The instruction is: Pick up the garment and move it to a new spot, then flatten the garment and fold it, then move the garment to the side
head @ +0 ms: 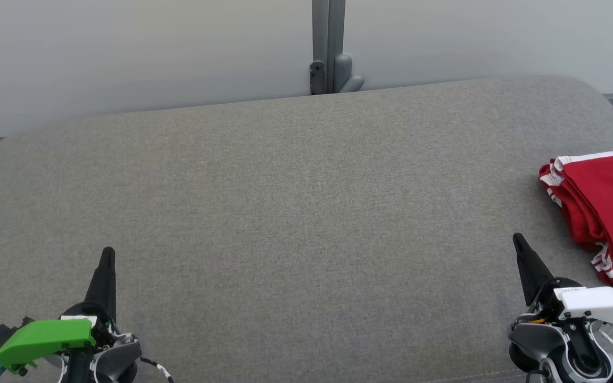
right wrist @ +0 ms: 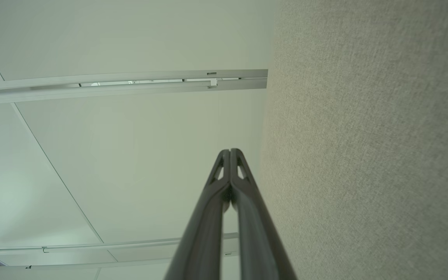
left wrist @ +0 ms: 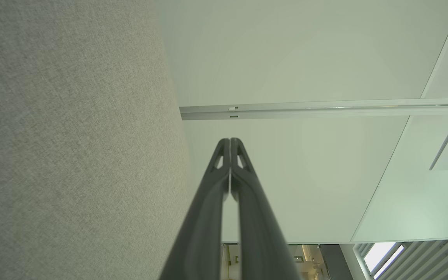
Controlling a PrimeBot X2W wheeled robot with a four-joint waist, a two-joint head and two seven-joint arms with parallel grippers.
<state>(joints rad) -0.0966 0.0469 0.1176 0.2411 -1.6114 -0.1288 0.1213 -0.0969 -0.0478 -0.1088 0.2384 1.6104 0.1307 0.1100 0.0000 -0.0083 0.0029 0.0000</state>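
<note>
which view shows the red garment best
The head view: the red garment lies at the right edge of the grey cushion, partly cut off by the frame. The wrist views point past shut fingers at cushion and pale wall.

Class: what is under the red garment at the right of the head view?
The red garment lies folded on the grey fabric surface. The patch beneath it is covered, so anything there cannot be seen.
</note>
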